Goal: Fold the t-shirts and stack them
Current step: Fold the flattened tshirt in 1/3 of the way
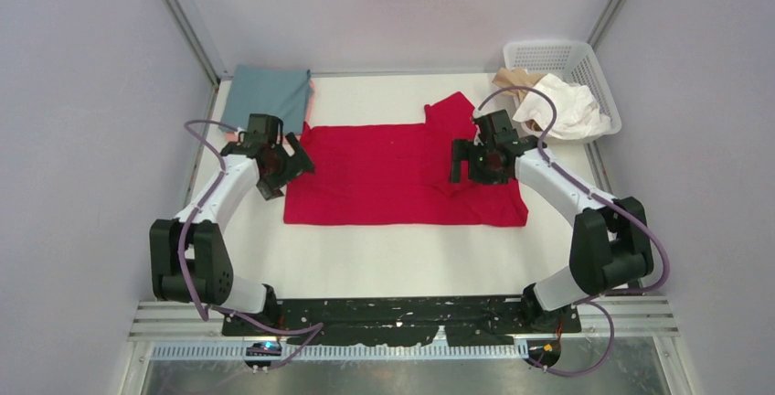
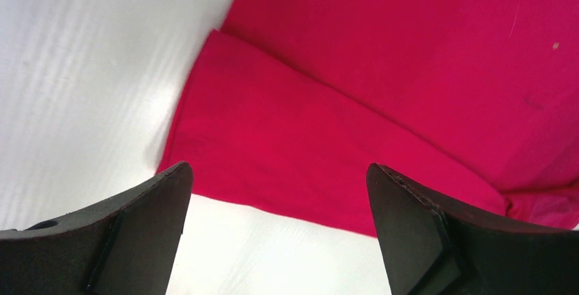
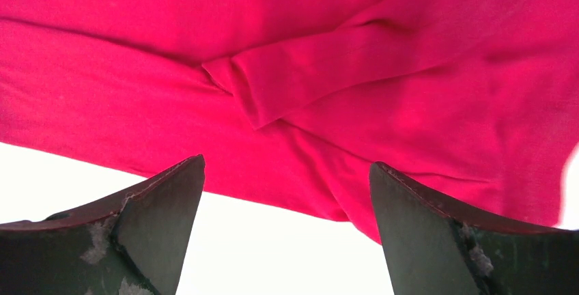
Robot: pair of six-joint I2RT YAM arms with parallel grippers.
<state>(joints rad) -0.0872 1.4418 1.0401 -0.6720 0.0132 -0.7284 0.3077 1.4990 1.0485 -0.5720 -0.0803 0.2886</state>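
A: Where does everything lie, from the big things down?

B: The white table top (image 1: pixel 393 258) carries all. In its middle the bright red cloth t-shirt (image 1: pixel 393 180) is spread flat as a wide rectangle. One sleeve sticks out from its far edge, toward the right. Beyond the red shirt's far right corner stands the white plastic lattice basket (image 1: pixel 585 61). It holds a crumpled white shirt (image 1: pixel 567 107) and a beige one (image 1: pixel 512 78). Beyond the red shirt's far left corner lies a folded grey-teal shirt (image 1: pixel 265 93), with a salmon pink edge (image 1: pixel 312 93) showing beside it.

A: And the pincers?

B: Both are released and hold nothing. The left gripper (image 2: pixel 276 172) hangs over the red shirt's left edge, where a folded band lies. The right gripper (image 3: pixel 287 169) hangs over its right part, above a small pucker.

A: How will the red shirt handle?

B: I judge it light, limp and thin. It will sag when lifted and may slide on the smooth top. I would pinch it at the two ends of one long edge, one gripper each, low and firmly, taking all layers so the fold does not open
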